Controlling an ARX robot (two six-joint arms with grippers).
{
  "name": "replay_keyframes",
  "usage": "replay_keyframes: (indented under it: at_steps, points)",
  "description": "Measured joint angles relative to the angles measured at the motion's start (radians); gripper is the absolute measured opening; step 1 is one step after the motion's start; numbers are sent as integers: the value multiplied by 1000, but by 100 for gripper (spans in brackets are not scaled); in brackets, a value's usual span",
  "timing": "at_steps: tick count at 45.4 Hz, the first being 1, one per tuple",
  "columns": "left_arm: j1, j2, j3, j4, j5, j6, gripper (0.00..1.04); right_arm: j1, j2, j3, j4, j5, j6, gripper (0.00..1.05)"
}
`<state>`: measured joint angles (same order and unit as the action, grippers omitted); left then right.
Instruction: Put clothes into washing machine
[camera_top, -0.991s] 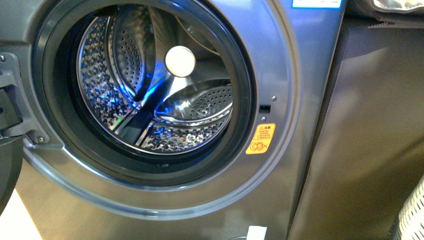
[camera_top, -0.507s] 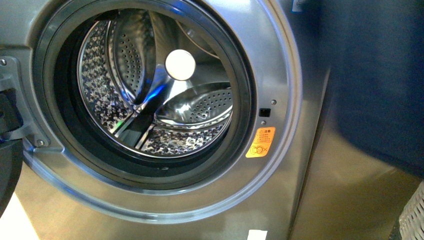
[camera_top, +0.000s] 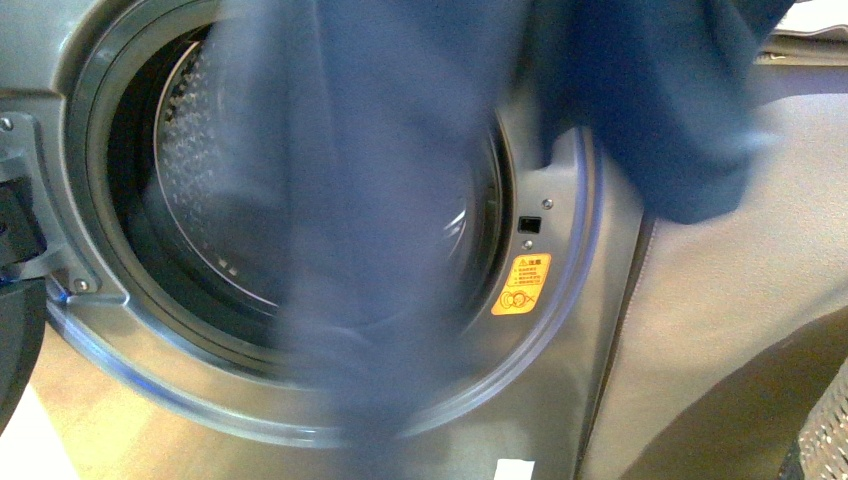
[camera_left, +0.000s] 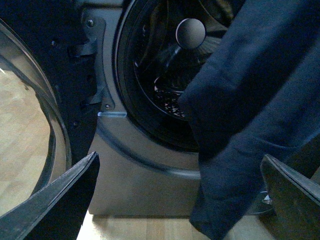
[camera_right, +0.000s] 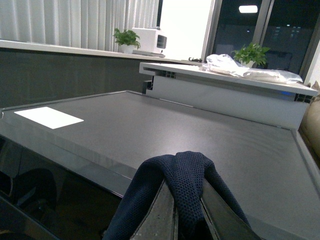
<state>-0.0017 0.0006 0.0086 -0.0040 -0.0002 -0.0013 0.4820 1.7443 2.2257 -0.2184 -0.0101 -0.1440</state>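
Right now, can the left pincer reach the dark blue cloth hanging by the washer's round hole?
Probably yes. The left pincer is open, and the limp navy knit garment hangs just ahead of it, nothing between.

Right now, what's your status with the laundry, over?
Right gripper shut on navy garment. Left gripper open, empty. Garment hangs across the washing machine porthole, not yet inside. Door open; nothing else in the way.

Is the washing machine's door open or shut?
Open: the door is swung aside, and the drum of the washing machine shows behind the hanging clothes.
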Motion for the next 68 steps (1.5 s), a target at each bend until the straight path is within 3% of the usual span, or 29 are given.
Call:
replay_keyframes:
  at_steps: [30,36,39,46,59,68]
  points:
    - [0,0,0,0,0,0,98,1,-11,-2,0,-1,0,4]
    - [121,40,0,124,314,-82,98,1,-11,-2,0,1,0,4]
    - [222,119,3,243,479,-97,98,1,-11,-2,0,0,0,4]
    - [284,309,77,438,521,-71,98,1,-11,-2,0,0,0,4]
    - [240,587,327,592,536,-47,98,1,-11,-2,0,1,0,4]
    - [70,724,499,602,546,-29,98,1,-11,-2,0,1,0,4]
